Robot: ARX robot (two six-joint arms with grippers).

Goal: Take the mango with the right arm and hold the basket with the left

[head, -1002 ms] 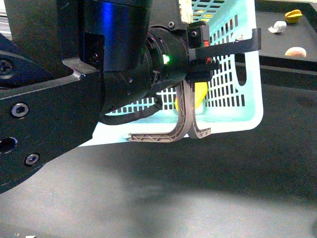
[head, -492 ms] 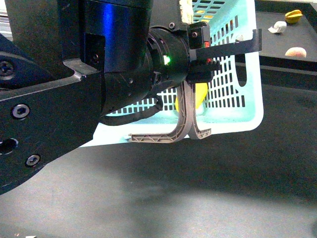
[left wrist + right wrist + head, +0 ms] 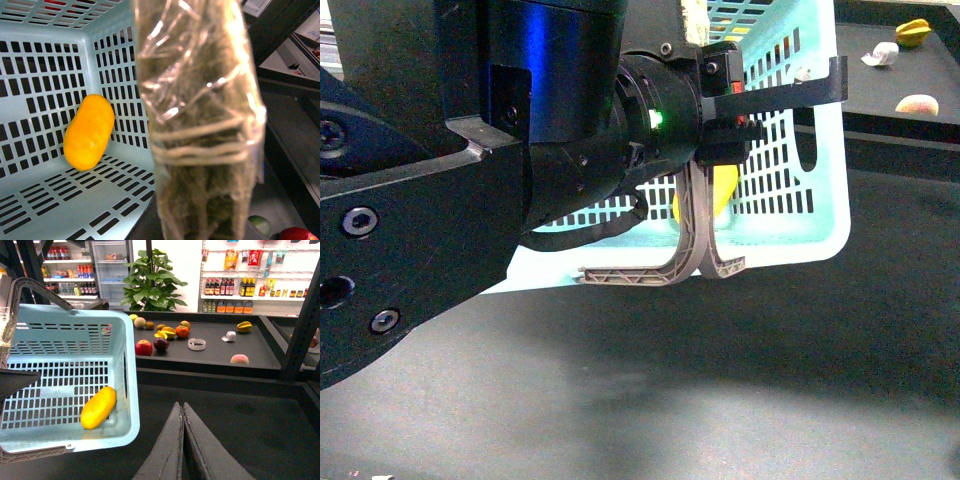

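**Mango in the basket, right gripper closed and empty**

Inside the turquoise basket [image 3: 65, 365] the mango [image 3: 98, 407] lies on the slotted floor, close to the corner where two walls meet. The left wrist view shows the same fruit [image 3: 89, 131] leaning against the slotted side wall, nothing touching it.

From the front, the left arm [image 3: 520, 150] fills most of the picture and blocks much of the basket [image 3: 790, 130]. A sliver of the mango [image 3: 724, 190] shows through the gap beside the two grey-brown handles [image 3: 695, 240], which hang down over the near wall. The left gripper's black fingers [image 3: 790, 92] reach across the basket's upper edge. Whether they are clamped on it I cannot tell; the left wrist view is largely covered by a blurred wrapped finger [image 3: 200, 125].

The right gripper [image 3: 183, 410] sits over the dark table [image 3: 260, 430], apart from the basket, with its two fingertips pressed together and nothing between them.

On the far shelf [image 3: 210, 352] lie assorted fruits, among them a red apple [image 3: 143, 347], an orange [image 3: 182, 331] and a peach [image 3: 239, 359]
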